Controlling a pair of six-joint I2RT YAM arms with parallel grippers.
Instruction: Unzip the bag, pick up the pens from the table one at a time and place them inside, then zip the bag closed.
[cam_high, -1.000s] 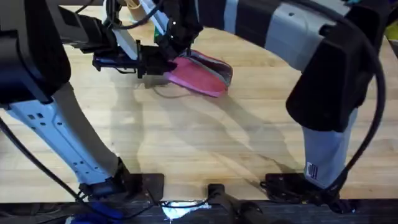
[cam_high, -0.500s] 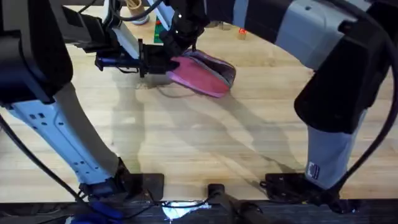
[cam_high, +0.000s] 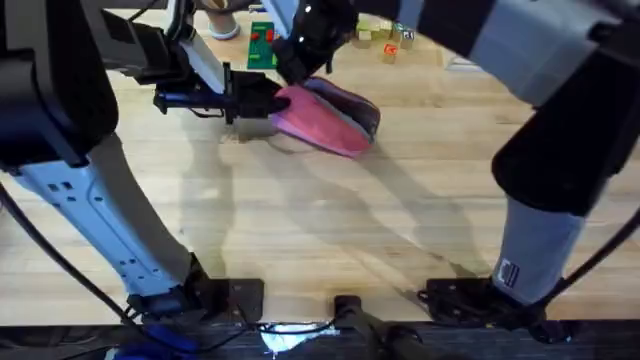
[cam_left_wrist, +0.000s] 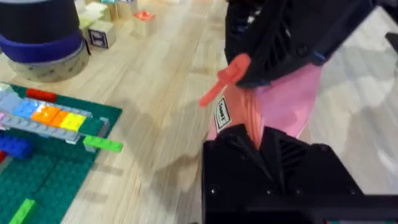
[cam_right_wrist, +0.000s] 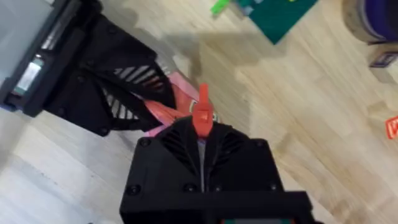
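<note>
Bag (cam_high: 325, 118) seemingly pinched by both claws.

Pink fabric bag (cam_high: 325, 122) lying on pale wooden table (cam_high: 330, 220), orange zipper pull (cam_right_wrist: 201, 112) raised

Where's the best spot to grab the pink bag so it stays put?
Probably its narrow end nearest the left arm, coming in level from that side. The bag lies lengthwise, and its soft end squashes thin enough to pinch. The left gripper pinches there, leaving the top free for the right gripper, shut on an orange piece.
</note>
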